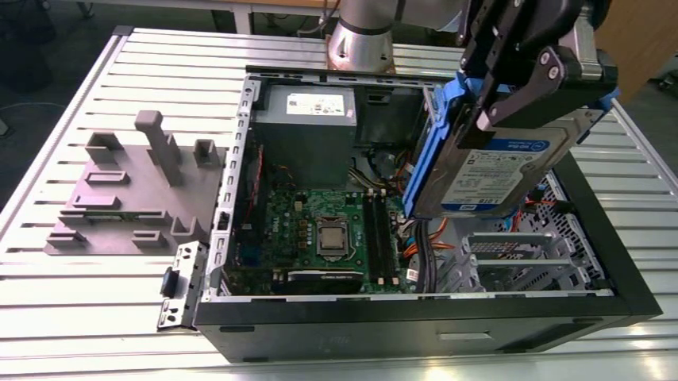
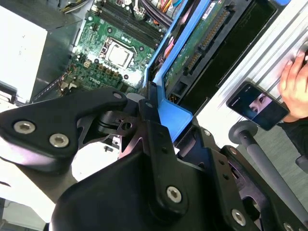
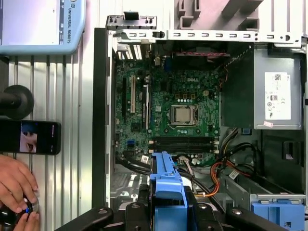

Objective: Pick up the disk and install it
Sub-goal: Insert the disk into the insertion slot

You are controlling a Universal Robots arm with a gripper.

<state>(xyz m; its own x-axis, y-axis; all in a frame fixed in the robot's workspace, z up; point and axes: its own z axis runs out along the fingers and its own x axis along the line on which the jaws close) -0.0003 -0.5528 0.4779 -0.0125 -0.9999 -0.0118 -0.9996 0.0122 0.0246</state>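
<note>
In the exterior view the disk (image 1: 498, 171), a silver hard drive with a white-and-blue label and a blue frame, hangs tilted on edge above the right side of the open computer case (image 1: 424, 305). My black gripper (image 1: 516, 107) is shut on its upper end. The second wrist view shows the disk's green circuit-board underside (image 2: 199, 45) and blue frame reaching away from my gripper (image 2: 161, 113). In the first wrist view the blue frame (image 3: 166, 185) sticks out between the fingers (image 3: 197, 211), over the cables beside the motherboard (image 3: 168, 110).
Inside the case are the motherboard (image 1: 317, 222), a grey power supply box (image 1: 307, 111) and a metal drive cage (image 1: 519, 258). A grey fixture block (image 1: 127, 190) sits on the slatted table at the exterior view's left. A person's hand (image 3: 14, 187), a phone (image 3: 29, 137) and a pendant (image 3: 41, 24) lie beside the case.
</note>
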